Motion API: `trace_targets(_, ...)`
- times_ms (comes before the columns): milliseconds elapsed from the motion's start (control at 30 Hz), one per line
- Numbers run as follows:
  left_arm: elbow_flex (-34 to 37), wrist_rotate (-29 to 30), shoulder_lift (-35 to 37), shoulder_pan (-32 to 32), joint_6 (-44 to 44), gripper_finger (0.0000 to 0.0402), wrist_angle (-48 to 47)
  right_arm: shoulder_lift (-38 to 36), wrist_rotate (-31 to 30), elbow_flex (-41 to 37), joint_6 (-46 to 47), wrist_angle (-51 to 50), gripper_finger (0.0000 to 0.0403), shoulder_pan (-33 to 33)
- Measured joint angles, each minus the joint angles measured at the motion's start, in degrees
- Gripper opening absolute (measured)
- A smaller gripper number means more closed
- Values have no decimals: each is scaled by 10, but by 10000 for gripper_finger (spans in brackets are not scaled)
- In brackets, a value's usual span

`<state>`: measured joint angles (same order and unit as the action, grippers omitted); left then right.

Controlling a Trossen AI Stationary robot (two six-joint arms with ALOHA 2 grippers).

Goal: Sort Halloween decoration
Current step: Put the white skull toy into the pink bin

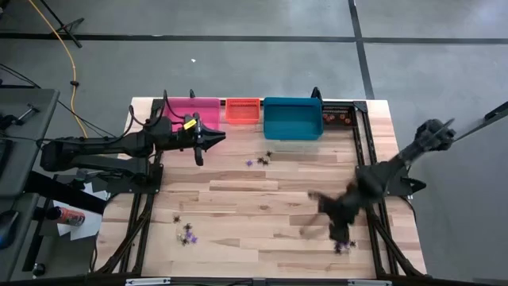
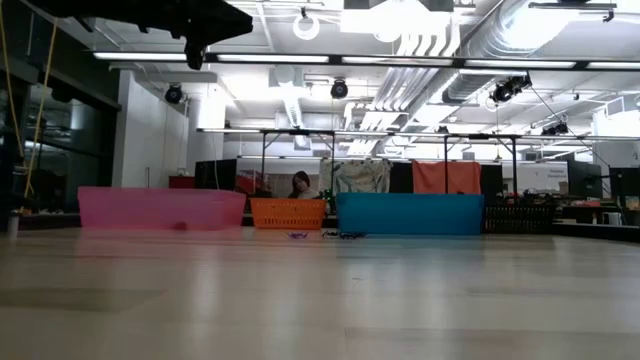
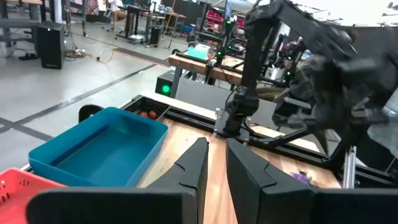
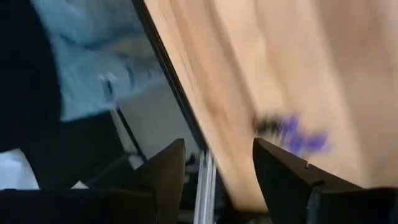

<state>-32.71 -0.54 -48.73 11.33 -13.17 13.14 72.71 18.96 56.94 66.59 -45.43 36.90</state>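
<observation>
Halloween decoration trinkets lie scattered on the wooden tabletop [image 1: 262,199] in three small clusters: one in front of the blue bin [image 1: 292,117] near the middle [image 1: 260,160], one toward the near left edge [image 1: 186,233], and a purple cluster at the near right [image 1: 343,247]. The right end effector [image 1: 340,232] moves quickly toward that purple cluster, still well above the table, its fingers [image 4: 163,171] spread apart and released, nothing between them. The left end effector [image 1: 220,137] sits raised beside the pink bin [image 1: 193,110], its fingers [image 3: 194,163] nearly together with a thin gap, gripping nothing. An orange bin [image 1: 243,110] stands between the pink and blue ones.
</observation>
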Motion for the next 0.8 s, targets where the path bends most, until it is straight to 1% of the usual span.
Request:
trace_targets(100,0,0,0,4,0,47,0,42,0,-22,134,62,183,88)
trace_targets(167,0,0,0,8,0,47,0,73,2,-32,206,82,183,131)
trace_targets(233,0,0,0,11,0,47,0,109,7,-37,267,91,183,157)
trace_targets(300,0,0,0,16,-1,47,1,137,15,-40,309,97,183,166)
trace_targets(400,0,0,0,22,-1,47,3,170,13,-40,337,96,183,163)
trace_targets(533,0,0,0,28,-2,47,4,198,11,-40,351,90,183,152)
trace_targets(800,0,0,0,30,-2,47,5,214,13,-49,354,72,183,141)
